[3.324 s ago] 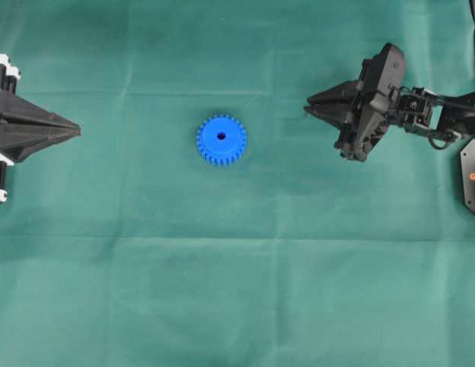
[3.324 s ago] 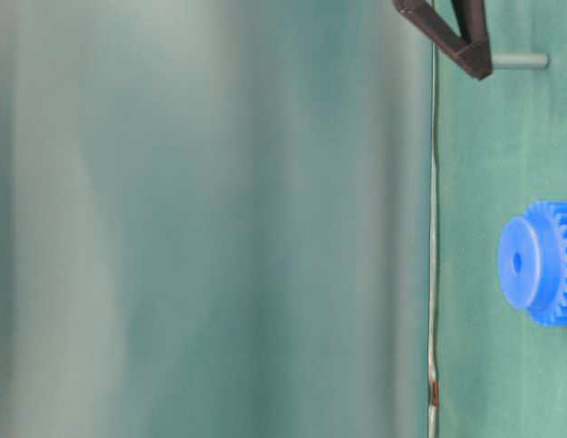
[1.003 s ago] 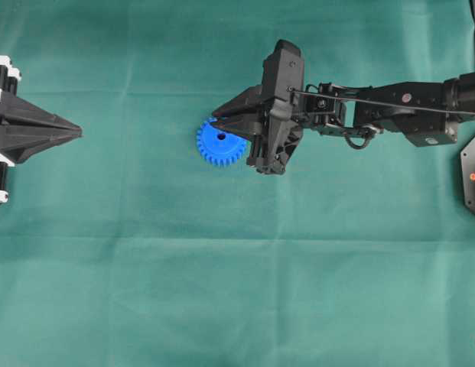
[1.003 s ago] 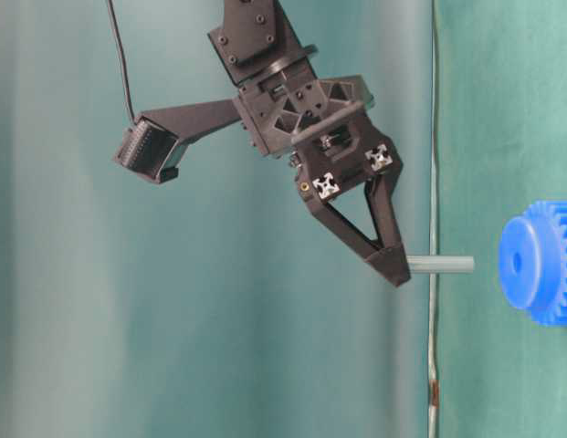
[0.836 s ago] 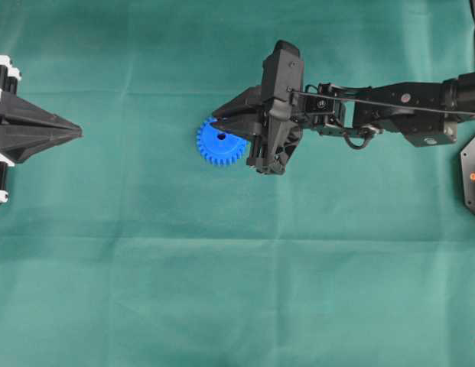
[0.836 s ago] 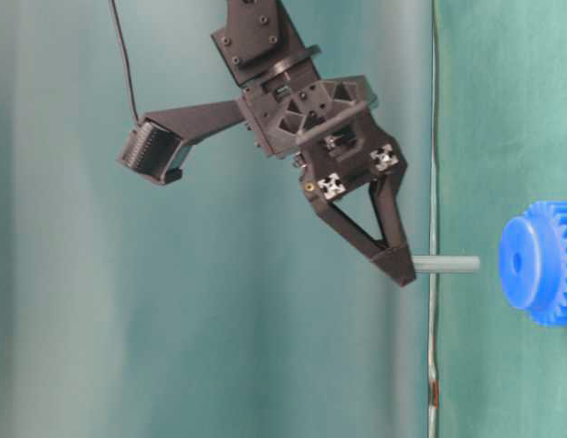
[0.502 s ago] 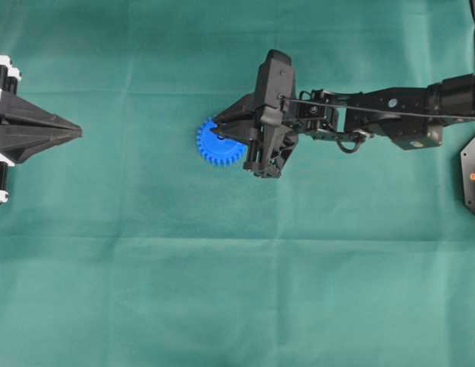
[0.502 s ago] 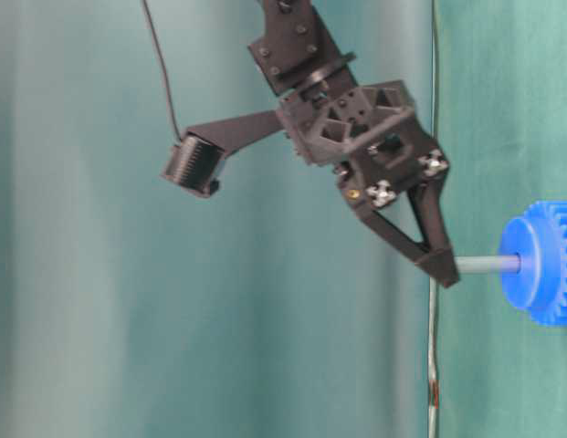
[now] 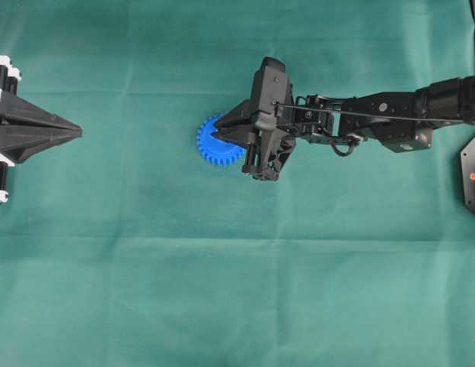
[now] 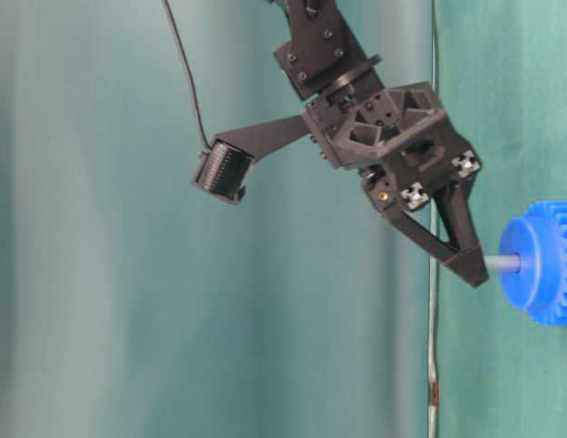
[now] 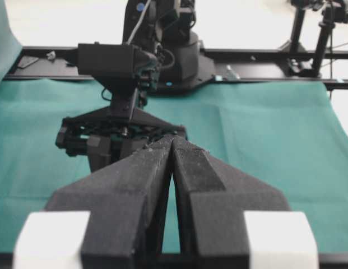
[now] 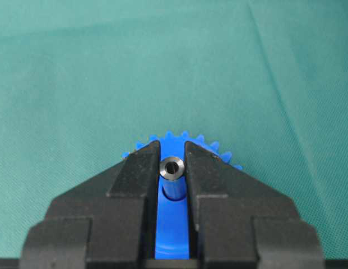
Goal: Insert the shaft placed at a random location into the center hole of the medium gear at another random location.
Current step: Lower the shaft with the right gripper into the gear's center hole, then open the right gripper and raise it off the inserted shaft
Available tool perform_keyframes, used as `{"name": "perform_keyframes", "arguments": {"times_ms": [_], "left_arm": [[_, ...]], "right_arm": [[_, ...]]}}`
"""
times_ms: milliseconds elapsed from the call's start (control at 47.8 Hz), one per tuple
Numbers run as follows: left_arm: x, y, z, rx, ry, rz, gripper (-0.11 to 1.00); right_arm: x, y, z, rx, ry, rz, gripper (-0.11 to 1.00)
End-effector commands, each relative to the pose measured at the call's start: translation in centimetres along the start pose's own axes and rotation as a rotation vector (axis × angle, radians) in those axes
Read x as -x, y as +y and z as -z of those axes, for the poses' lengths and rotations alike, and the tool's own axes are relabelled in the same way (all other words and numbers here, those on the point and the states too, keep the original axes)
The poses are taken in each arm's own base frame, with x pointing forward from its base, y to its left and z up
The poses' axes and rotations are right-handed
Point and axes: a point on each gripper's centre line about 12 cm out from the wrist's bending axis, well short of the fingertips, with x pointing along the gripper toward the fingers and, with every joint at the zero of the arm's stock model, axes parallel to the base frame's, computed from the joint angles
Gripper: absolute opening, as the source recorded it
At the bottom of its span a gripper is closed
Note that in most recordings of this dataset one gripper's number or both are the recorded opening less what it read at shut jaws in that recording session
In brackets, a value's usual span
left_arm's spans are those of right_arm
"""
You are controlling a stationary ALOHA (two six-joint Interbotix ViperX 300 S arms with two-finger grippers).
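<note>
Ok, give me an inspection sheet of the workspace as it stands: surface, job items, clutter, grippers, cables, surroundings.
Surface: green cloth, faintly creased.
Medium gear: blue, flat on the cloth, hub facing up.
Shaft: held in line with the hub, far end at or in the center hole; depth cannot be judged.
Clutter: nothing seen.
Right gripper: fingers clamped on the shaft's top end, over the gear.
Left gripper: fingers together, holding nothing, parked at the cloth's edge.
Cables: thin black lead running to the right wrist camera.
Surroundings: black frame rails behind the cloth.
</note>
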Motion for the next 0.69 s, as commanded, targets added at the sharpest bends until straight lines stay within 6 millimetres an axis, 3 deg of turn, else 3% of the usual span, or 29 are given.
{"name": "perform_keyframes", "arguments": {"times_ms": [0, 669], "left_arm": [[-0.2, 0.0, -0.7, -0.002, -0.017, 0.002, 0.00], [-0.2, 0.0, -0.6, -0.003, -0.011, 0.002, 0.00]], "right_arm": [[0.0, 0.1, -1.3, -0.007, -0.046, -0.001, 0.13], [-0.6, 0.0, -0.2, -0.003, -0.018, 0.000, 0.13]]}}
